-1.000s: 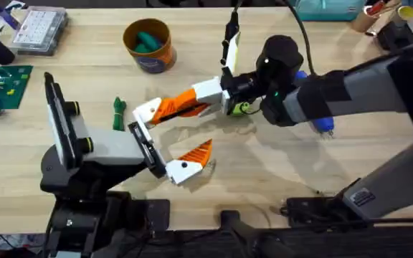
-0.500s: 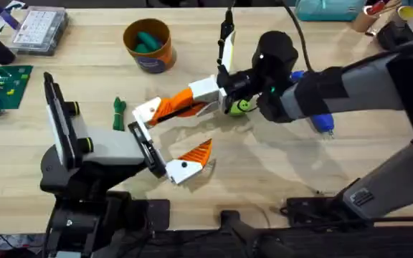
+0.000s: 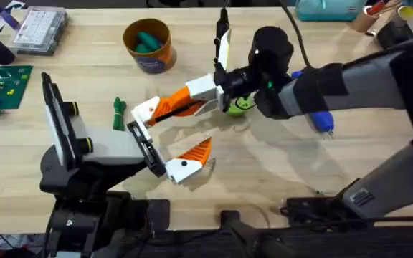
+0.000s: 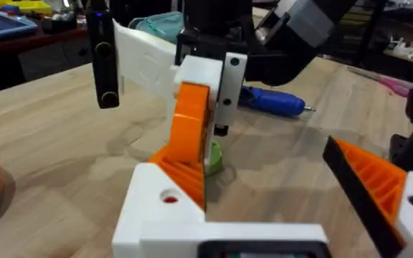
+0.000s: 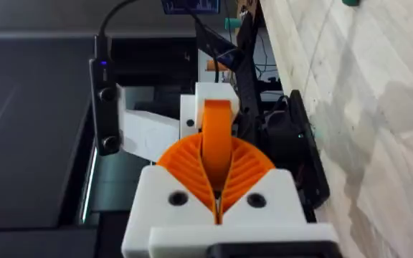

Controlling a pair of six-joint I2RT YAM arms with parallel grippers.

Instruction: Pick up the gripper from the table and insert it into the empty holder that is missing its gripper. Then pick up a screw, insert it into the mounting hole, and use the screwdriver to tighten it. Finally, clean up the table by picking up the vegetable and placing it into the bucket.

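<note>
My right gripper reaches across the middle and is shut on the loose orange ribbed gripper, clamping it near its white base. In the right wrist view its pads pinch the orange piece. The piece's lower end touches the empty holder, the white bracket on my left arm. My left gripper stands open, its other jaw bearing an orange finger. The blue screwdriver lies behind. The dark green vegetable lies left of the holder. The bucket stands at the back.
A lime-green disc lies under my right wrist. Teal-green pieces sit in the bucket. A clear parts box and a green board occupy the far left. Clutter lines the back right corner.
My right wrist has shifted slightly left and away. The held orange gripper stays against the white holder. The left arm has barely moved.
</note>
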